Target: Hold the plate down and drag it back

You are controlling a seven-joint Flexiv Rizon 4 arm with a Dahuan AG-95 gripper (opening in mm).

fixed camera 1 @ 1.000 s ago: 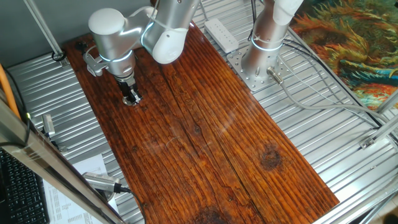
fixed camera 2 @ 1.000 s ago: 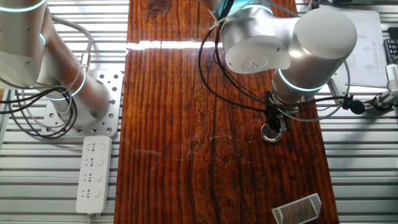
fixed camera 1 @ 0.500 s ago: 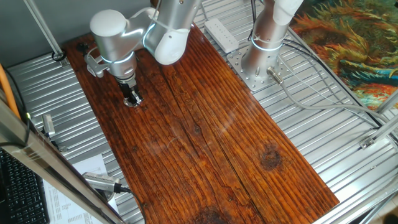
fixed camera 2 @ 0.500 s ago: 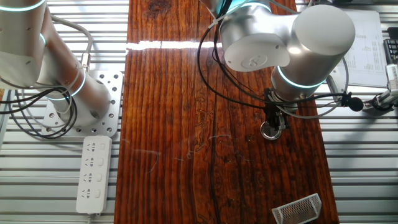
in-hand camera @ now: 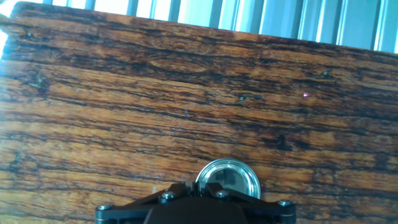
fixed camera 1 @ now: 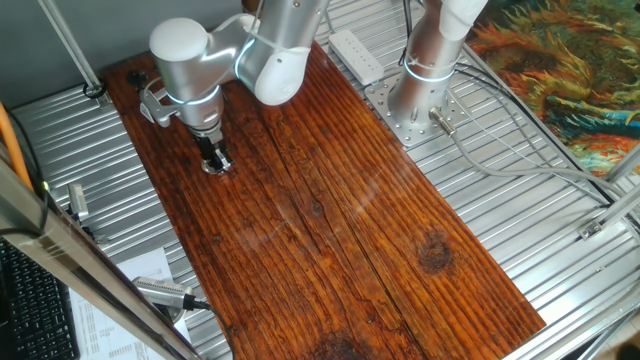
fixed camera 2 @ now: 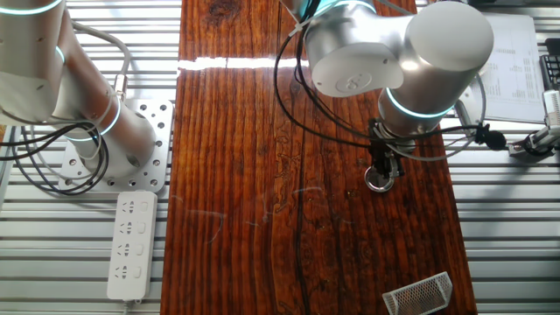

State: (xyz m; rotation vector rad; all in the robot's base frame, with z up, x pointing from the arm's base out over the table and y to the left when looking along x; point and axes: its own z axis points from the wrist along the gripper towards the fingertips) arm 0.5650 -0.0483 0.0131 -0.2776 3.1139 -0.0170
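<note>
The plate (in-hand camera: pixel 229 178) is a small round metal disc with a silvery rim and dark centre. It lies flat on the wooden board (in-hand camera: pixel 186 99). It also shows in one fixed view (fixed camera 1: pixel 214 168) and in the other fixed view (fixed camera 2: pixel 378 185), near the board's long edge. My gripper (in-hand camera: pixel 200 189) stands upright over the plate, jaws together, with its tip pressed onto the plate's near part. It shows as a dark tip under the silver wrist in one fixed view (fixed camera 1: pixel 213 158) and in the other (fixed camera 2: pixel 382 173). The plate's near half is hidden by the gripper.
A second arm's base (fixed camera 1: pixel 418 95) stands on a bolted plate beside the board. A white power strip (fixed camera 2: pixel 131 245) lies near it. A small mesh basket (fixed camera 2: pixel 418 293) sits at the board's corner. Ribbed metal tabletop (fixed camera 1: pixel 560 230) surrounds the board.
My gripper and the plate under it have slid a short way together along the board, nearly parallel to its long edge. The jaws stayed together.
</note>
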